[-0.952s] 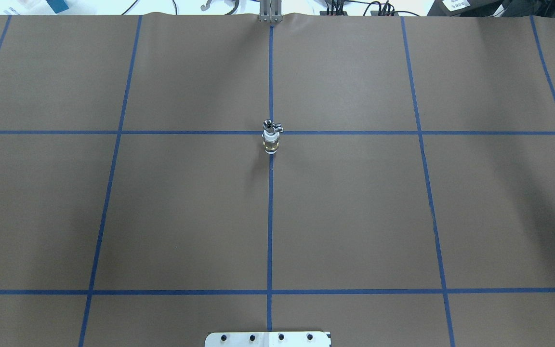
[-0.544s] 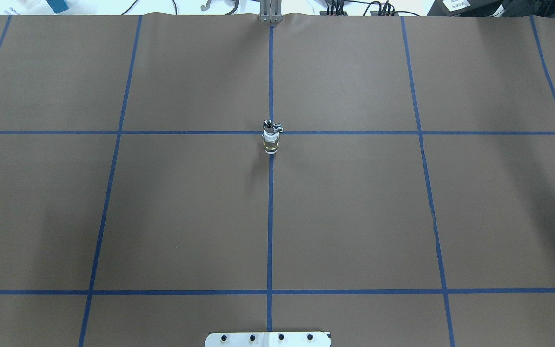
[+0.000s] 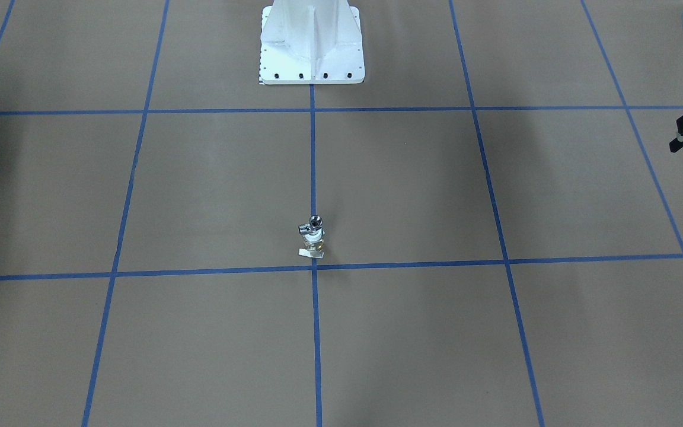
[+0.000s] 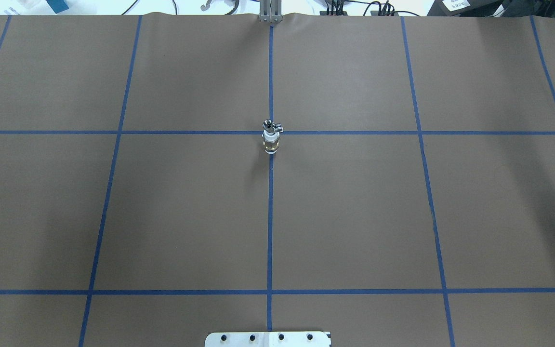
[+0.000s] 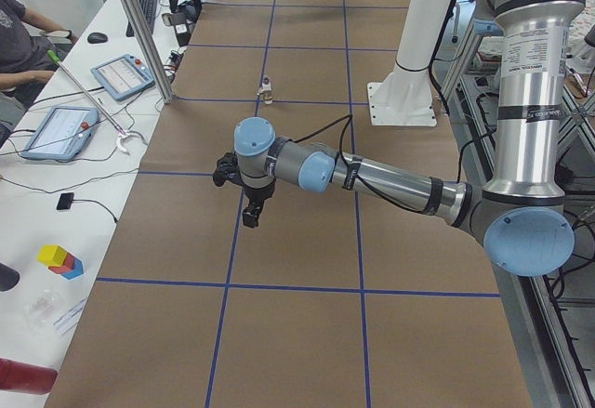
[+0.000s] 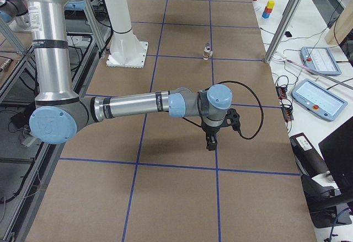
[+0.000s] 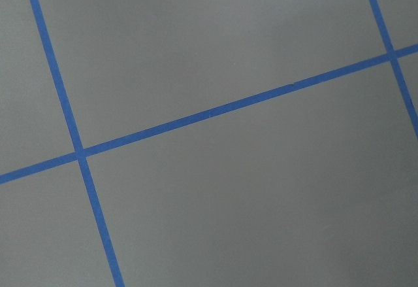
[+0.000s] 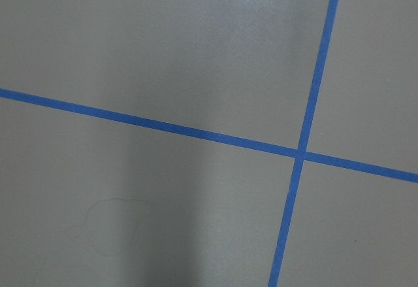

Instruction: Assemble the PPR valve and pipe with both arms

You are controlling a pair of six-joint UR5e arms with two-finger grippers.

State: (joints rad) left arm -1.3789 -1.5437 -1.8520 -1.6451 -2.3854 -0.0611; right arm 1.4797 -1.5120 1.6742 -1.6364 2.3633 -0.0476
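Assembly looked finished: the pipe [image 4: 270, 126] sat on top of the valve [image 4: 270, 143], the pair upright and well apart from the left gripper [image 5: 251, 215] and the right gripper [image 6: 210, 144]. Whether either was spread or pressed together could not be told; the next move likely called only for staying clear.

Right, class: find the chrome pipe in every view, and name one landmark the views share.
Front-facing: pipe low centre, atop the PPR valve.
Overhead: upper centre.
Exterior left: far, top centre-left.
Exterior right: far, top centre-right.
Both wrist views: absent.
Landmark: the blue tape crossing beside it.
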